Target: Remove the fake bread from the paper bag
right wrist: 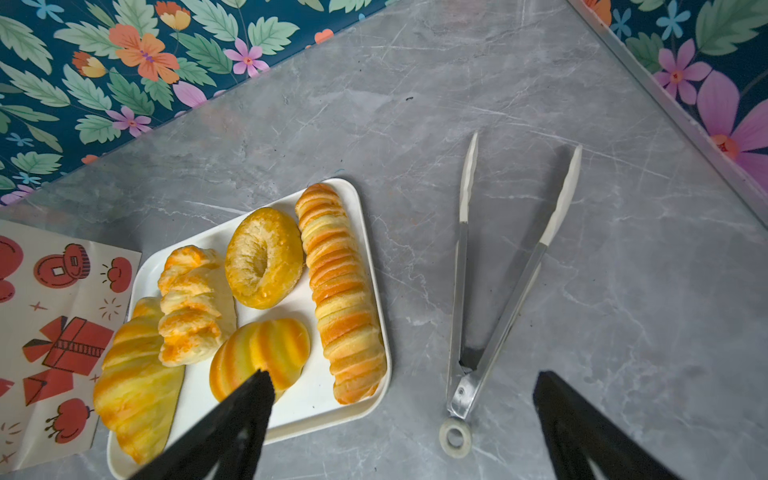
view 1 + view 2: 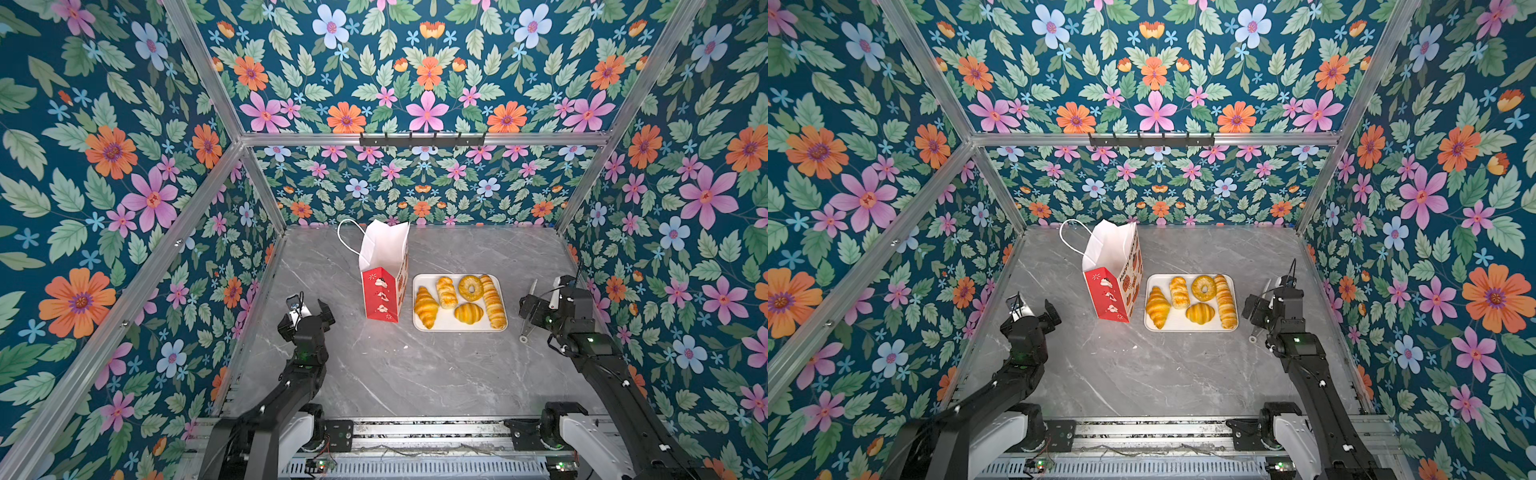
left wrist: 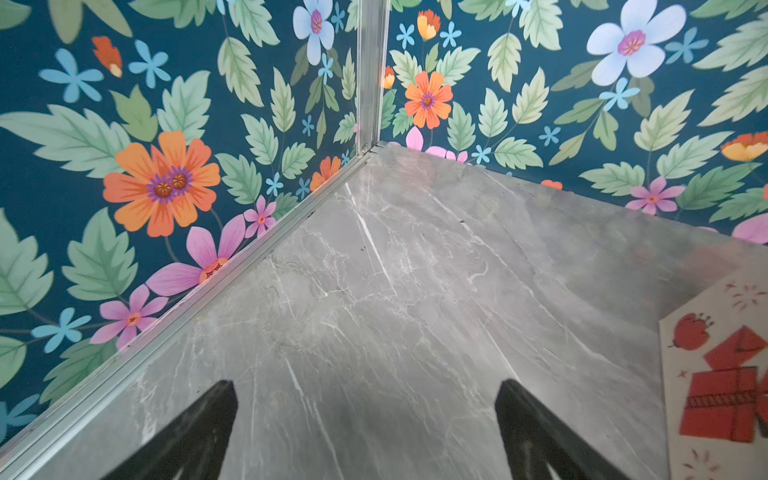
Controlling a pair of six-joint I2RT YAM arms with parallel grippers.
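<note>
**On the tray (image 2: 449, 325), all five pieces of fake bread (image 2: 468, 313) lie outside the paper bag (image 2: 382, 297)**

Beside the bag, to its right in both top views, we count the croissant (image 2: 426, 306), the short twisted roll (image 2: 446, 292), the ring donut (image 2: 461, 291), the long twisted stick (image 2: 492, 301) and the small ridged bun. They lie close together on the white tray, and no arm touches them. The bag stands upright on the grey table (image 2: 415, 374), just beside the tray. What we see of its inside is plain white with nothing golden showing, though its bottom is hidden from us.

We judge the unloading done, or as good as done. The left gripper (image 3: 368, 392) hangs over bare table left of the bag, jaws wide apart and empty. The right gripper (image 1: 403, 378) hovers to the right of the tray, above a pair of tongs (image 1: 459, 291) lying flat, jaws likewise spread and holding nothing. We see nothing left to fetch, unless something lies deep in the bag.
</note>
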